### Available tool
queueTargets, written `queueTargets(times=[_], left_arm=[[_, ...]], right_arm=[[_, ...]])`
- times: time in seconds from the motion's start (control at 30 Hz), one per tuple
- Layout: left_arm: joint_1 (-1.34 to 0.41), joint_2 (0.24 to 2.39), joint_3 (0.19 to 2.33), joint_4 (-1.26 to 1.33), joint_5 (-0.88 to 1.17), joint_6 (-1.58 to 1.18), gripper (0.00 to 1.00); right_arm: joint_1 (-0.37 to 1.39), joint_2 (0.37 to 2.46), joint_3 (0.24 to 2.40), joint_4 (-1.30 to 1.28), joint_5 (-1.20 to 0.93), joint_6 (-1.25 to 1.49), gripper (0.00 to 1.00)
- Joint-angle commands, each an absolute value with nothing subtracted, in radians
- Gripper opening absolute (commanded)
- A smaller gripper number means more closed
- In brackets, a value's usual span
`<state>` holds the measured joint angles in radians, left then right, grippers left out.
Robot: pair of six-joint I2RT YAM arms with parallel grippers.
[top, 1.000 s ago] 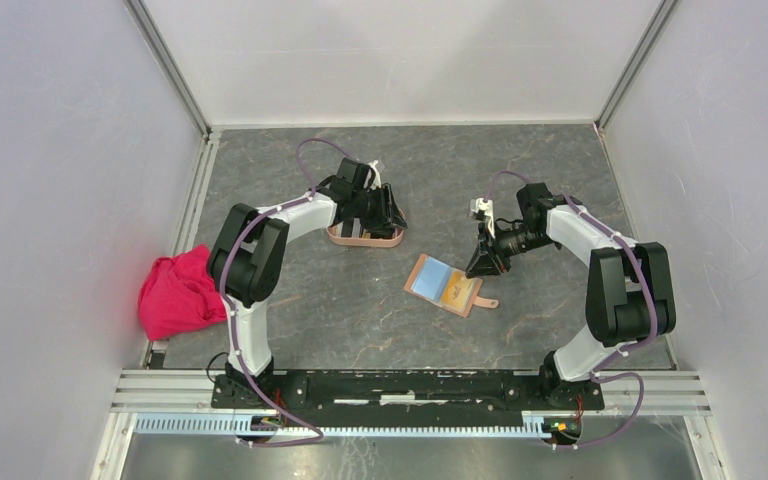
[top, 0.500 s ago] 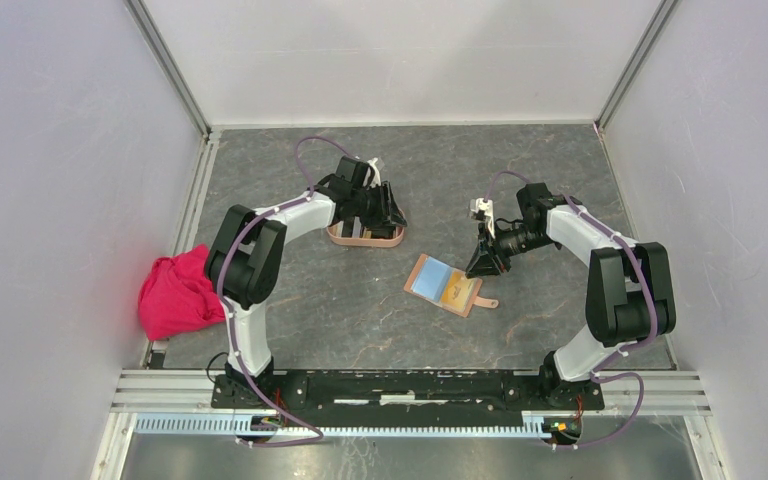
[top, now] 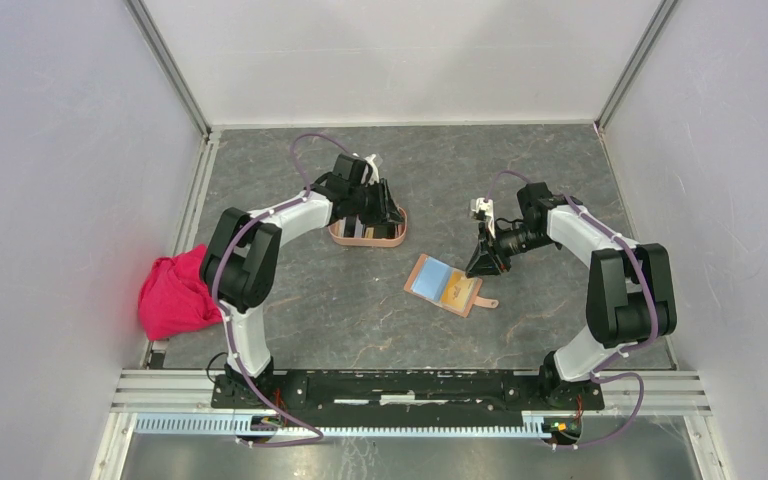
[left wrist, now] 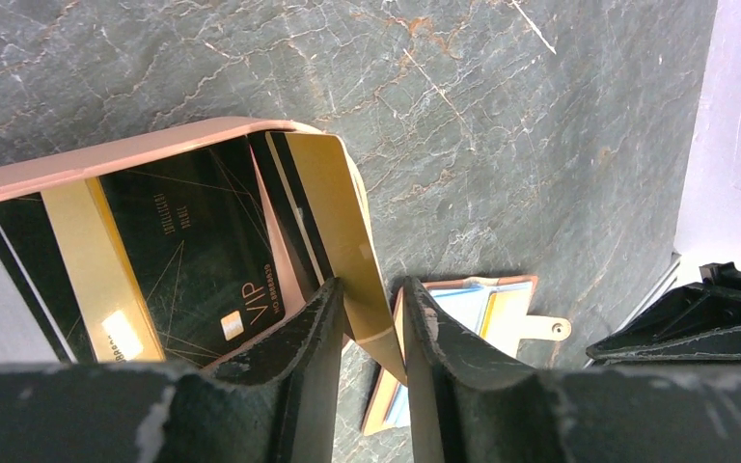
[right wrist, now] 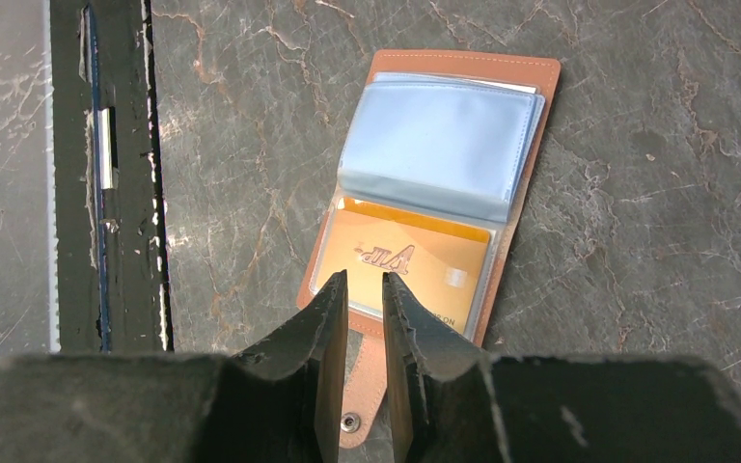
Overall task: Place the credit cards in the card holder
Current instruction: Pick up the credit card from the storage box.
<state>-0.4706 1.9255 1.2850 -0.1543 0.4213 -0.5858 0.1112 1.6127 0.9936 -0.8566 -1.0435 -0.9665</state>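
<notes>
Closing on a thin gold plastic card (left wrist: 333, 212) near its closer end, the left jaws have yet to grip it. The card's far end is still inside the rim of the salmon-pink oval tray (left wrist: 106, 159) just ahead of them. A black-and-gold VIP card (left wrist: 183, 241) lies flat in that tray, ahead and to the left of the jaws. Such a card is probably light, stiff and slick, so I judge it best gripped near a short edge, as here; a looser hold would likely let it slide. The left arm reaches forward with its wrist turned down over the tray. The right arm bends inward with its wrist pitched down. The right jaws, drawn nearly together on nothing, hover above an orange card (right wrist: 415, 265) that appears sleeved inside the open brown leather wallet (right wrist: 526, 145) on the grey marbled table (right wrist: 685, 289). That card lies directly beneath them, and only an exposed edge would offer a hold.
</notes>
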Motion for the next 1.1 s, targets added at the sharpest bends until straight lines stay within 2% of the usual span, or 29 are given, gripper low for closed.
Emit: queueTargets(times=[0.0,0.37,0.9,1.07], left_arm=[[-0.461,1.869,1.272,-0.112,0.446,-0.574,0.34],[-0.447,1.856,1.25,-0.095,0.457,-0.574,0.16],[-0.408,1.7,1.167,-0.126,0.312,-0.453,0.12],[-0.406,1.581,1.1,-0.062,0.354,-0.397,0.1]], right_arm=[[0.111,1.581,1.009,-0.877,-1.075,-0.994,0.25],[0.11,1.582,1.009,-0.877,-1.075,-0.994,0.25],[0.111,1.573,1.006,-0.871,-1.067,-0.996,0.25],[0.111,1.552,0.997,-0.858,-1.068,-0.991,0.25]])
